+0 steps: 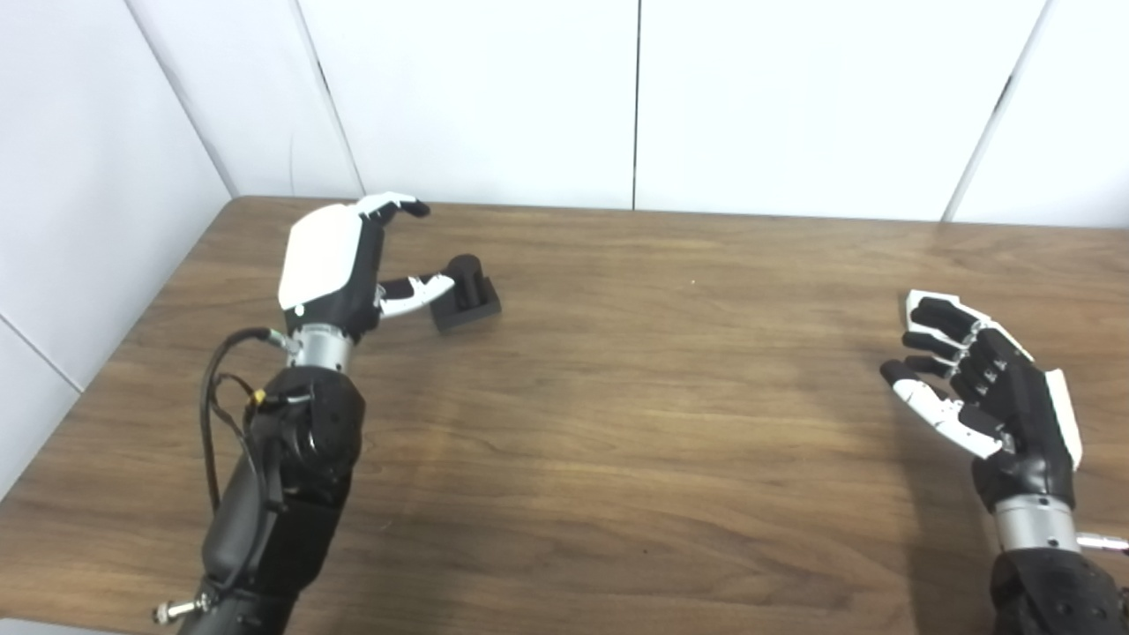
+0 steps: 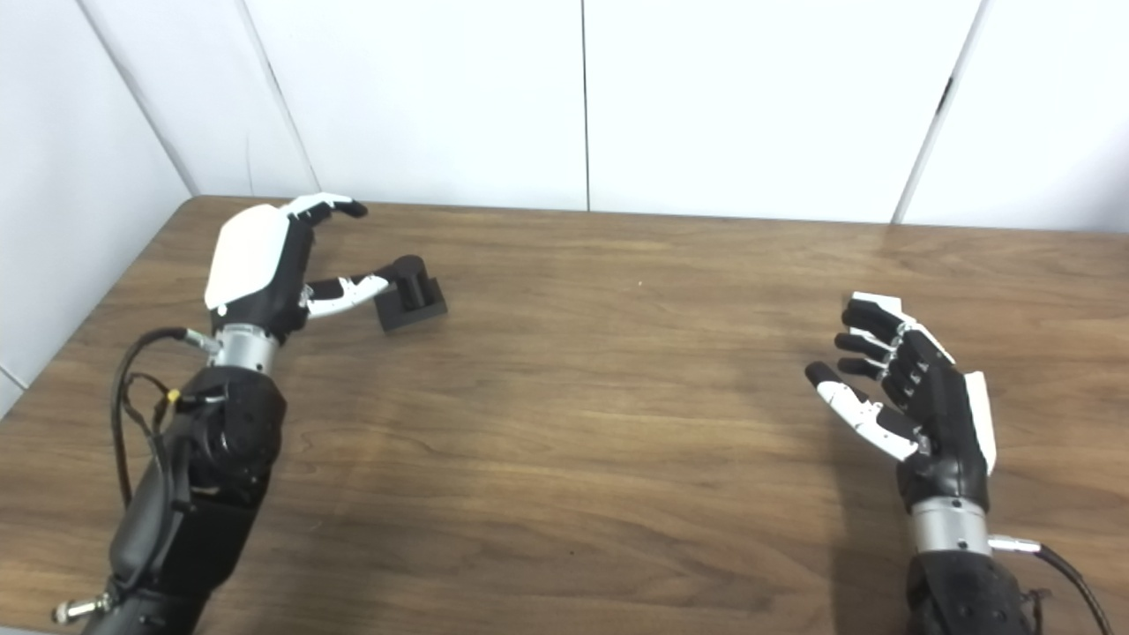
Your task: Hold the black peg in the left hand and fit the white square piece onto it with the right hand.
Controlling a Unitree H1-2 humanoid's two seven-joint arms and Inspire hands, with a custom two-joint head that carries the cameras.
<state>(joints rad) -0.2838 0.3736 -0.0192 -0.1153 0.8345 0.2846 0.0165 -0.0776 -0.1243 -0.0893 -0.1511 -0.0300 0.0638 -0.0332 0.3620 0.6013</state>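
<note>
Arms: two dark arms come in from the near edge, the left arm with a looping black cable.
Left robot hand (image 1: 340,265): fingers spread apart, holding nothing. Its thumb tip is right beside the black peg, maybe touching; I cannot tell.
Right robot hand (image 1: 988,384): fingers loosely curled but apart, palm empty, well away from the peg.
Black peg (image 1: 466,291): a short round post standing on a flat square base, dull black. It sits on the worktop just past the left thumb.
White square piece: partly seen in both views, behind the right hand's fingertips.
Worktop (image 1: 635,423): smooth brown wood with long grain lines.
Hands' look: hard white shells on the backs, black fingers, shiny metal wrists.
Done so far: nothing looks done; the peg is not lifted.
Left to do: grab the peg, pick up the white piece, fit it on.
</note>
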